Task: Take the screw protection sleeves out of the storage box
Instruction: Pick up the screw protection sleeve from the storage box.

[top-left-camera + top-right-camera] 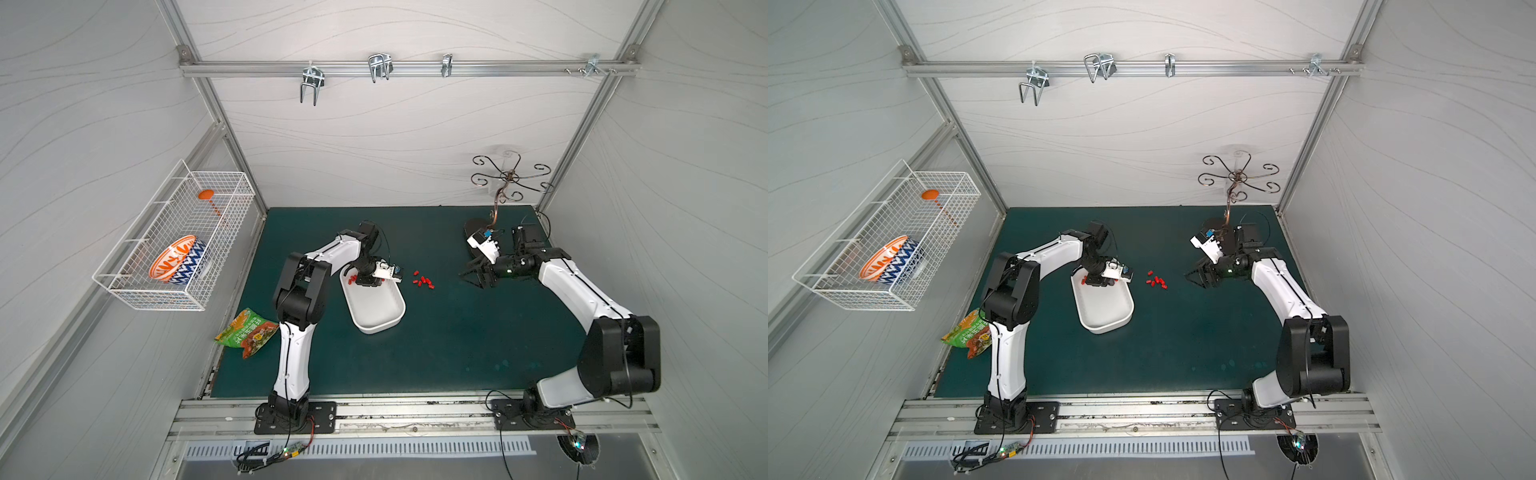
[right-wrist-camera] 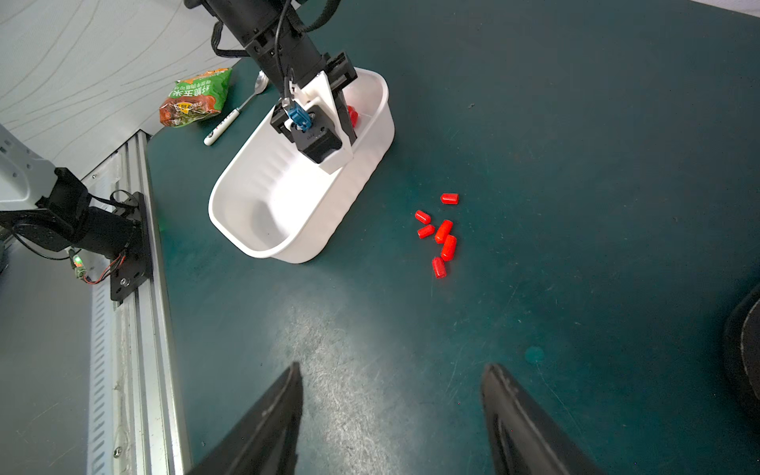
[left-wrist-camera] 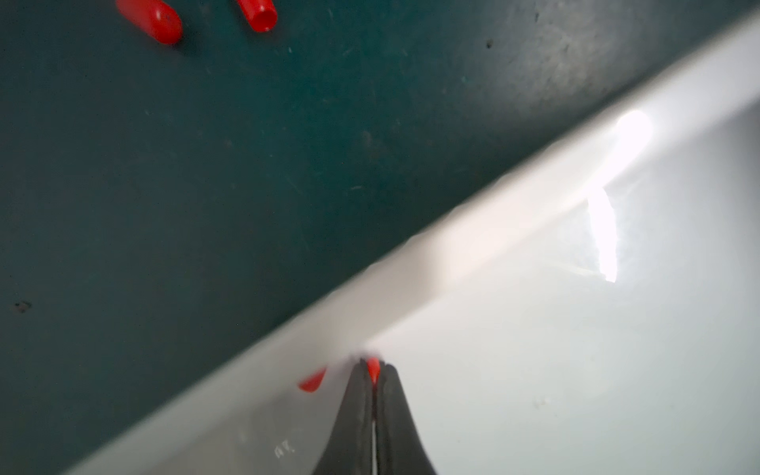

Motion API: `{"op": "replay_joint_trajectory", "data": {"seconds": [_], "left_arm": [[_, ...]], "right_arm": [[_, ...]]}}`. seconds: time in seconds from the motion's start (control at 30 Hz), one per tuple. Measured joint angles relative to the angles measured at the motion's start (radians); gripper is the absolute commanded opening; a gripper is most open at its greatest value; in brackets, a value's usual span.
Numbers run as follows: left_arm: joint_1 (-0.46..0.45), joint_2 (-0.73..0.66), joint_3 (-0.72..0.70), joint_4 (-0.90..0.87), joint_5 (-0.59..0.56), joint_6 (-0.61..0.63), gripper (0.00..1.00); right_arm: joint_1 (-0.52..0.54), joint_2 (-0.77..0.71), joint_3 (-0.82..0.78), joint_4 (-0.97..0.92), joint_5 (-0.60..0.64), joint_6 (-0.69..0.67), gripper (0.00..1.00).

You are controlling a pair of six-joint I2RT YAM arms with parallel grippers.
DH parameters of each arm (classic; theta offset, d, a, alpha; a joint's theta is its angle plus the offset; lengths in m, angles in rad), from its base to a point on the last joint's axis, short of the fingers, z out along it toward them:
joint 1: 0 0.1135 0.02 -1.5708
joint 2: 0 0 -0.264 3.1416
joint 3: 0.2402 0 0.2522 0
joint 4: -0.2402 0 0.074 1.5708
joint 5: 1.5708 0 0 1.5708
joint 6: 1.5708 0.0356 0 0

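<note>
Deep in the far end of the white storage box [image 1: 382, 328], the left pincer [image 3: 374, 370] is clamped tight on one red sleeve [image 3: 373, 365]. Its rounded end pokes out past the tips, and its long axis seems to run along the fingers rather than across them. Another sleeve [image 3: 313, 380] lies just beside it by the box's wall, and a top view shows a small red cluster [image 1: 352, 279] at that same end.

The coming move turns on one direction: the loose heap of sleeves [image 2: 443, 234] out on the green table [image 2: 575, 164] lies beyond the box's long wall, toward the right arm. The held sleeve will likely have to rise clear of the rim before it crosses.

The right pincer [image 2: 390, 370] hangs wide and empty over bare table, with the heap between it and the box — the left arm is plainly the nearer to what remains inside.
</note>
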Motion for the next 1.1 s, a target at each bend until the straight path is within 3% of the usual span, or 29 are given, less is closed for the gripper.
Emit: {"op": "replay_joint_trajectory", "data": {"seconds": [0.43,0.6,0.87,1.1], "left_arm": [[0.04,-0.179,-0.093,-0.017,0.105,-0.223,0.0],[0.05,-0.261,-0.12,-0.026,0.153,-0.308,0.0],[0.053,-0.341,-0.127,-0.051,0.257,-0.414,0.0],[0.045,-0.347,-0.117,-0.072,0.333,-0.483,0.0]], "right_arm": [[0.0,0.0,0.0,-0.001,0.0,0.003,0.72],[0.008,0.007,0.069,-0.052,0.0,0.015,0.73],[0.129,0.011,0.14,-0.108,0.018,-0.017,0.99],[0.081,-0.008,0.049,-0.099,0.011,-0.006,0.99]]}}
